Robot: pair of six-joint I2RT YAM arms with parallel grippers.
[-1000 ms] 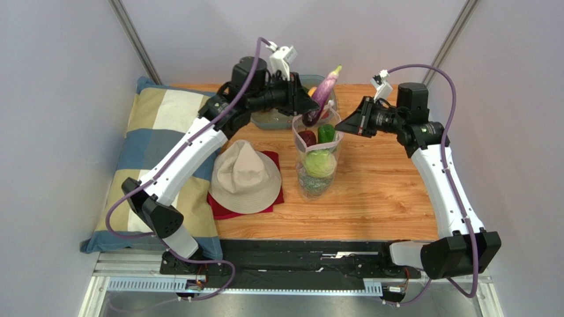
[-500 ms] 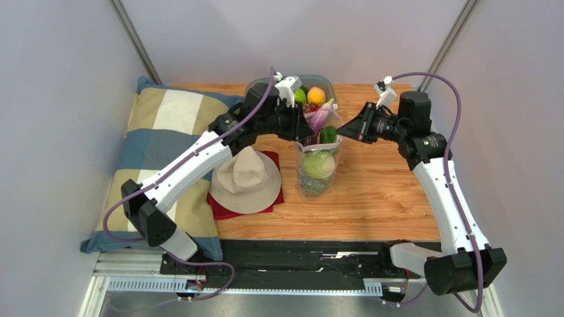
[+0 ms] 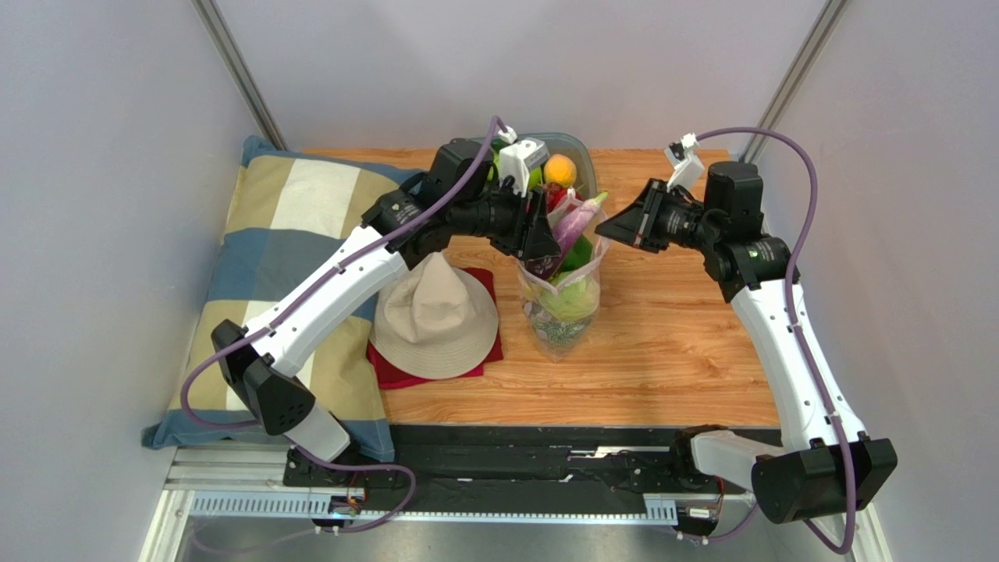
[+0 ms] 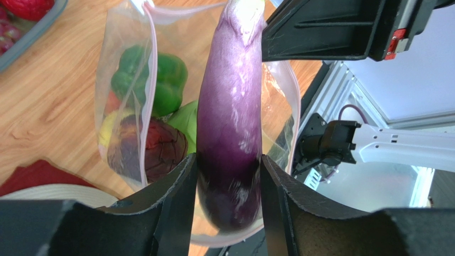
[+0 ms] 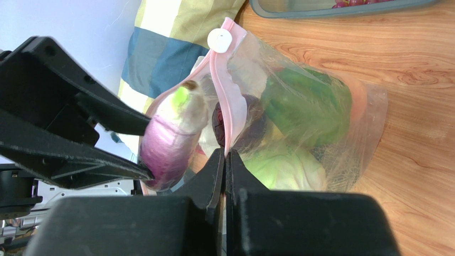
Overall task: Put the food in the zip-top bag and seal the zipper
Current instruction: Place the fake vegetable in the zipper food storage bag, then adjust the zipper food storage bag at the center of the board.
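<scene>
The zip-top bag (image 3: 561, 307) stands upright on the wooden table with a green cabbage (image 3: 568, 297), a green pepper (image 4: 170, 76) and a dark red vegetable (image 4: 160, 149) inside. My left gripper (image 4: 228, 160) is opening around the purple eggplant (image 4: 229, 101), whose lower end sits in the bag's open mouth. Both fingers are at its sides. In the top view the left gripper (image 3: 542, 238) hovers over the mouth. My right gripper (image 5: 225, 156) is shut on the pink zipper (image 5: 221, 90) at the rim and holds it up, seen from above as the right gripper (image 3: 607, 230).
A grey bowl (image 3: 551, 137) behind the bag holds an orange fruit (image 3: 561, 170) and other food. A beige hat (image 3: 434, 310) lies on a red cloth (image 3: 389, 371) left of the bag. A checked pillow (image 3: 281, 234) covers the table's left side.
The left arm has carried the eggplant down from high over the bag into its mouth, and the eggplant now leans lower. The right gripper has kept its hold on the rim.
</scene>
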